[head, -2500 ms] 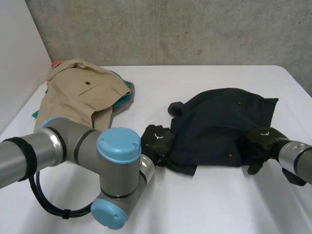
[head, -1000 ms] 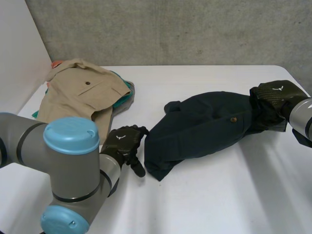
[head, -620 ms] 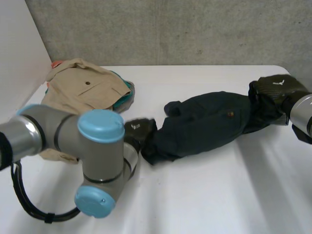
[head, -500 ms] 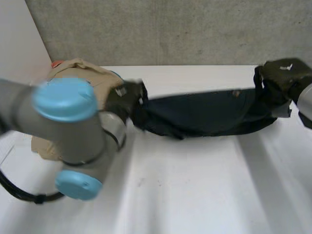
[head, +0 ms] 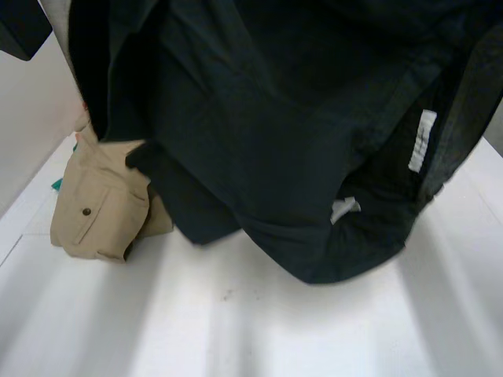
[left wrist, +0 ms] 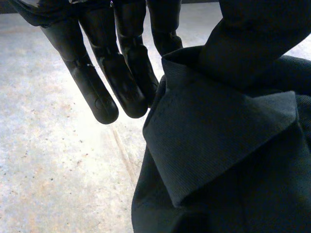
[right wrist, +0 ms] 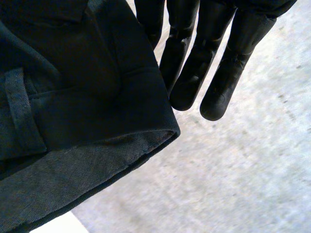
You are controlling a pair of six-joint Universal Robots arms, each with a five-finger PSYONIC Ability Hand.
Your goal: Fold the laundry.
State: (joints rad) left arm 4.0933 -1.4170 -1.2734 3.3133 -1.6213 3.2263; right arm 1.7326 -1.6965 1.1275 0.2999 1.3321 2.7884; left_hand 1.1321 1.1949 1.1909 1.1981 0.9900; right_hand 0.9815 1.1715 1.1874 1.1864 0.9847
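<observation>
Above table, dark garment aloft, hem hanging

The dark navy cloth garment is matt woven fabric with a fine diagonal rib. Its turned hem beside the right hand shows a paler, coarser weave inside. The small white labels on it look flat and dull. The tan cloth trousers at the table's left edge are matt too. The white table is smooth with a soft sheen. The left hand and the right are black, smooth and faintly shiny. The grey concrete surface beyond them is rough and speckled.
</observation>
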